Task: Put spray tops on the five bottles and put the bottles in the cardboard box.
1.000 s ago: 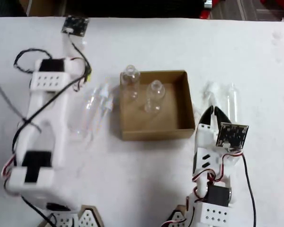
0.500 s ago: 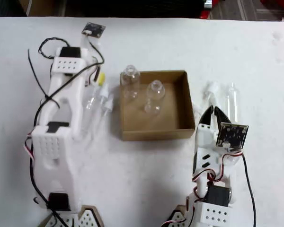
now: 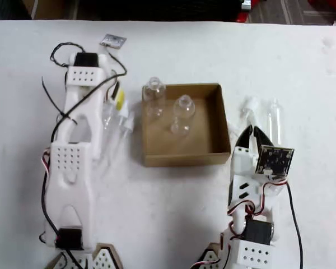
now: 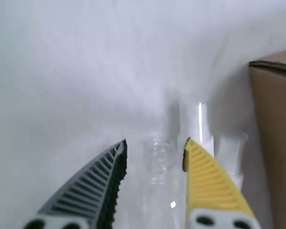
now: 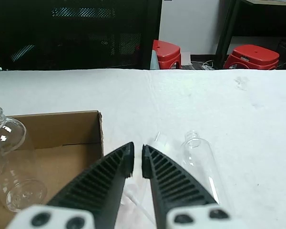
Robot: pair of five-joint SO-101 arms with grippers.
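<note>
The open cardboard box (image 3: 182, 158) sits mid-table with one clear bottle (image 3: 182, 112) upright inside. A second bottle (image 3: 154, 95) stands at its far left corner; whether inside, I cannot tell. Clear bottles (image 3: 107, 124) with white spray tops (image 3: 126, 119) lie left of the box. My left gripper (image 3: 115, 106) is low over them, open, with a bottle neck (image 4: 159, 157) between its grey and yellow fingers and a spray top (image 4: 198, 124) beside the yellow one. My right gripper (image 3: 252, 134) rests right of the box, shut and holding nothing; beyond it lie a bottle (image 5: 200, 157) and a spray top (image 5: 159, 139).
The box wall (image 4: 276, 119) is close beside the left gripper. Bare white table stretches in front of the box and along the far side. Red stools (image 5: 250, 56) and dark furniture stand past the table's far edge.
The left arm has stretched out and swung right, bringing its gripper down over the bottles left of the box. The right arm, the box and its bottles have not moved.
</note>
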